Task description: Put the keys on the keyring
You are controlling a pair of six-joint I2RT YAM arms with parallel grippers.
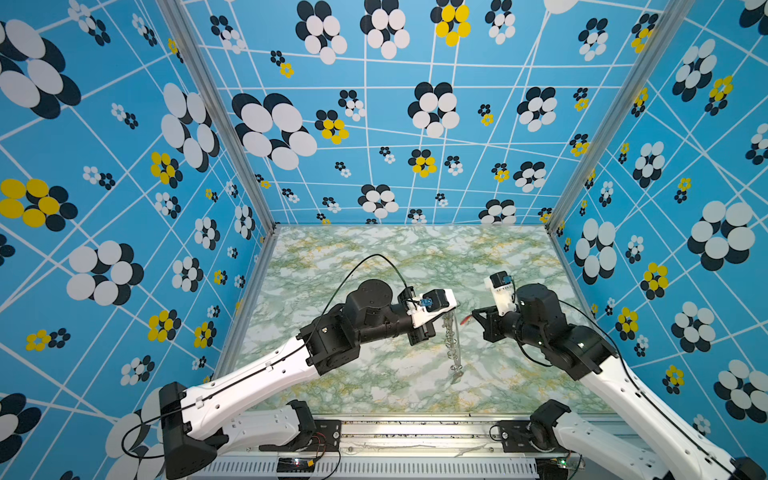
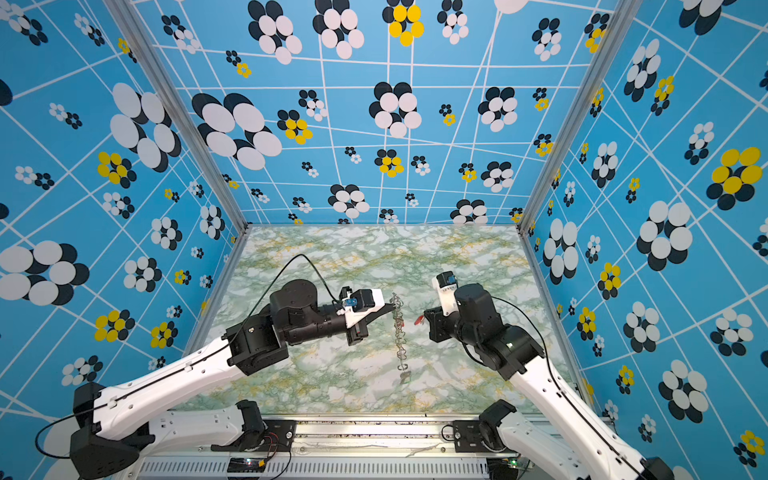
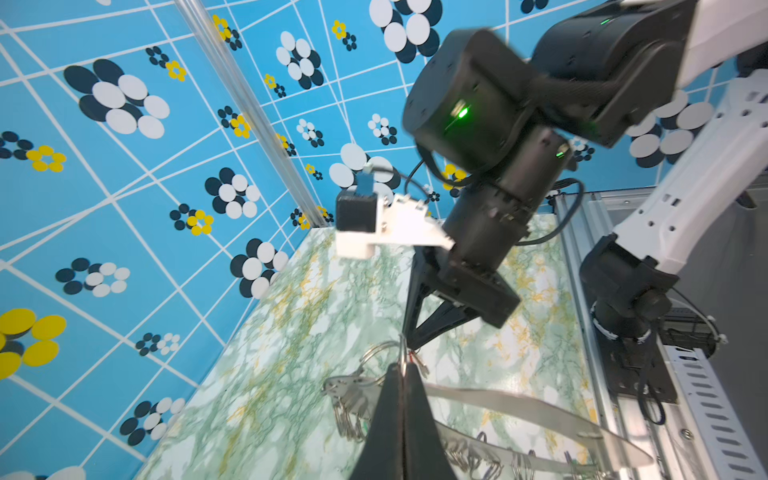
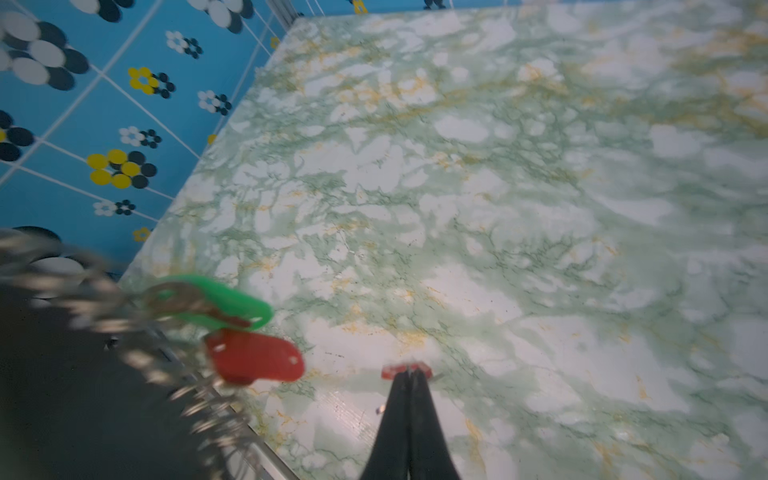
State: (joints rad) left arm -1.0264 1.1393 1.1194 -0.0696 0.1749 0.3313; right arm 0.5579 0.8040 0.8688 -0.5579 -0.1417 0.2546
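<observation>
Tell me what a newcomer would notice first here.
The loud blue flowered walls all around the green marbled table. At mid-table the left claw is shut on the keyring, held up on edge, with a green tag and a red tag on it. Beside it the right claw pinches a second red tag.

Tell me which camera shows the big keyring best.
The left wrist view: the keyring shows its flat grey crescent and rings close up. Both top views show it edge-on as a thin strip of rings; the right wrist view catches only blurred rings.
</observation>
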